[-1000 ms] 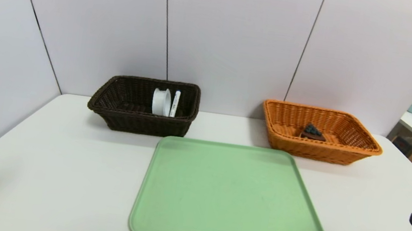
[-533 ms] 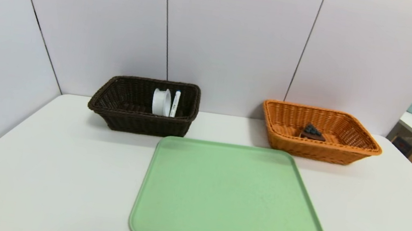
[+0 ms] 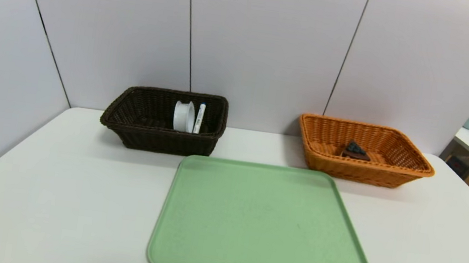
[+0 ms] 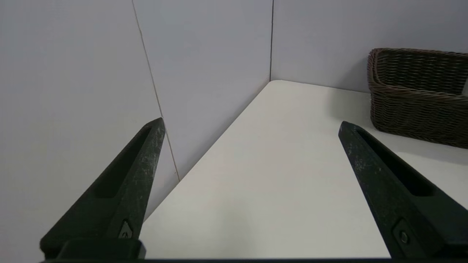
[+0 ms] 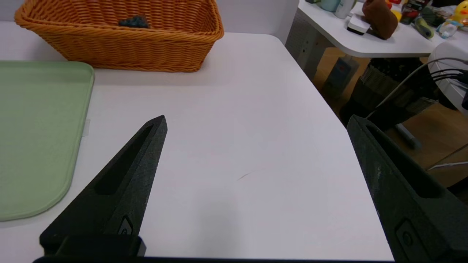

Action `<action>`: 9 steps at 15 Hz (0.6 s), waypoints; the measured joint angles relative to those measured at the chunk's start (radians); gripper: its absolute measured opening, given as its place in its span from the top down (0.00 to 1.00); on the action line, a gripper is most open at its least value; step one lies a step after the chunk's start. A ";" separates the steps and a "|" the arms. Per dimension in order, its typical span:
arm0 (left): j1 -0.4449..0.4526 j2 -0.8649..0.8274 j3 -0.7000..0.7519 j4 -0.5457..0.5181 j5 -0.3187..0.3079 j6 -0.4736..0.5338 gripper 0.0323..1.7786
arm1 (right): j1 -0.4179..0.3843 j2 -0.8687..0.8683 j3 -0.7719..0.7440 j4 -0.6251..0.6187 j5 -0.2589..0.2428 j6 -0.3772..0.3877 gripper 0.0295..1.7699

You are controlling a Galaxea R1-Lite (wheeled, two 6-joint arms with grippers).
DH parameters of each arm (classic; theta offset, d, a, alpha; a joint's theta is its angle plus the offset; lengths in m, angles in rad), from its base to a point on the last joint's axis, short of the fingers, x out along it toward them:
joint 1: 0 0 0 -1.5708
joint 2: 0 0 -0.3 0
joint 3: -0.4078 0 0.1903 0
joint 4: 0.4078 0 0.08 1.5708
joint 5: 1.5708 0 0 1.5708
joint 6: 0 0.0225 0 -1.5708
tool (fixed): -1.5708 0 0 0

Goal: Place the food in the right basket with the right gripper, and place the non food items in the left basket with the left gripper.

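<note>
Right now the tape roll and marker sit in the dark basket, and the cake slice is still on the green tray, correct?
Not quite. The cake slice lies in the orange basket, not on the green tray; the head view shows this. The tape roll and marker do sit in the dark basket.

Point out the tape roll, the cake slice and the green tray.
tape roll (image 3: 183, 116), head view, on its white side face, inside the dark basket.
cake slice (image 3: 355, 151), head view, on its blueberry topping, inside the orange basket.
green tray (image 3: 265, 226), head view, on its bare flat floor.
</note>
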State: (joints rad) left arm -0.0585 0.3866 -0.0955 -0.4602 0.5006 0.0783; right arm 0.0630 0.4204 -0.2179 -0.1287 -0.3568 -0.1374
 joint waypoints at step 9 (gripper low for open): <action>0.052 -0.169 0.093 0.078 -0.040 -0.032 0.05 | -0.070 -0.154 0.099 0.001 0.037 0.000 0.04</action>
State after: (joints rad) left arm -0.0066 0.2174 -0.0023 -0.3819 0.4604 0.0466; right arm -0.0066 0.2664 -0.1187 -0.1274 -0.3202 -0.1379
